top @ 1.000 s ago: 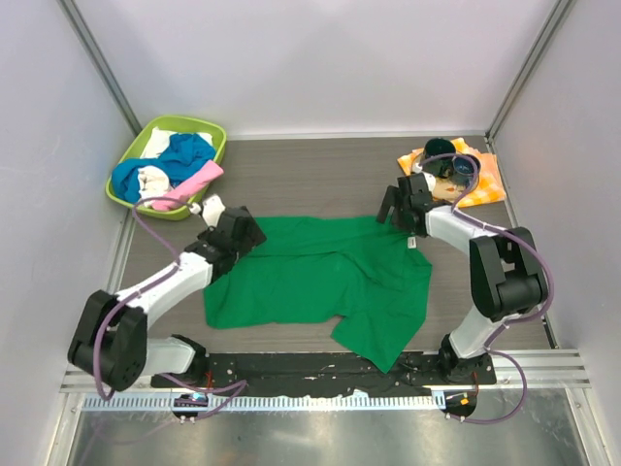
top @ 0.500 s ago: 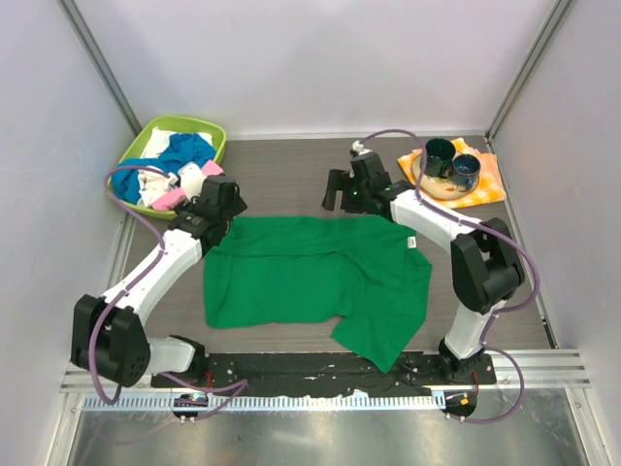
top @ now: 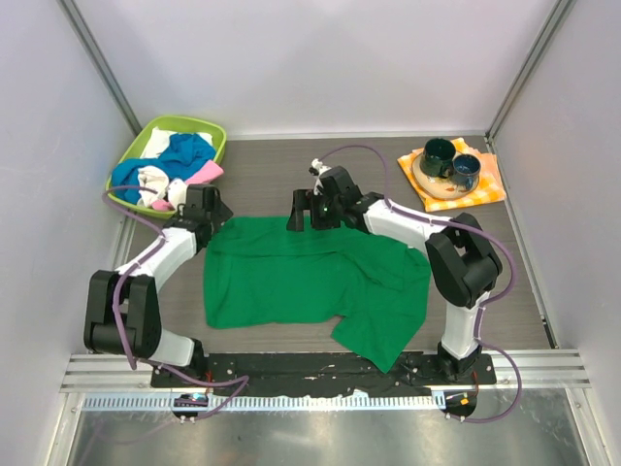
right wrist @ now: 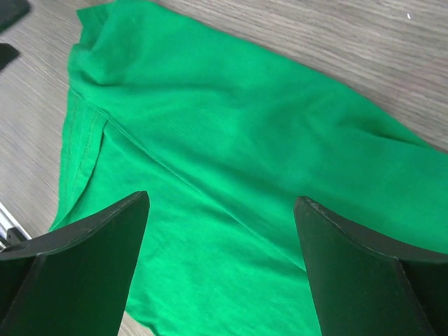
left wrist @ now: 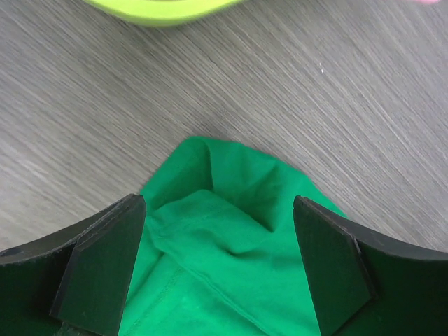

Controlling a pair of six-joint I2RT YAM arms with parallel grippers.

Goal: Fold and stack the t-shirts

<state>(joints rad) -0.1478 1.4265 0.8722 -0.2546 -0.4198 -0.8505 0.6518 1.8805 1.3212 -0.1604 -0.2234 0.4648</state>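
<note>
One large green cloth t-shirt (top: 310,282) lies spread mid-worktop, toward the near edge. Two arms stretch over its far side — left gripper (left wrist: 217,203) above its left corner, right gripper (right wrist: 222,199) above its middle — each spread wide, gripping nothing.

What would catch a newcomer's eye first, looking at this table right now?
The large green t-shirt spread across the middle of the table dominates, with the left claw open astride its far-left corner and the right claw open over its far edge. Next come the lime-green basket at the far left, heaped with blue, white and pink clothes, and the orange checkered cloth at the far right with two dark cups.
</note>
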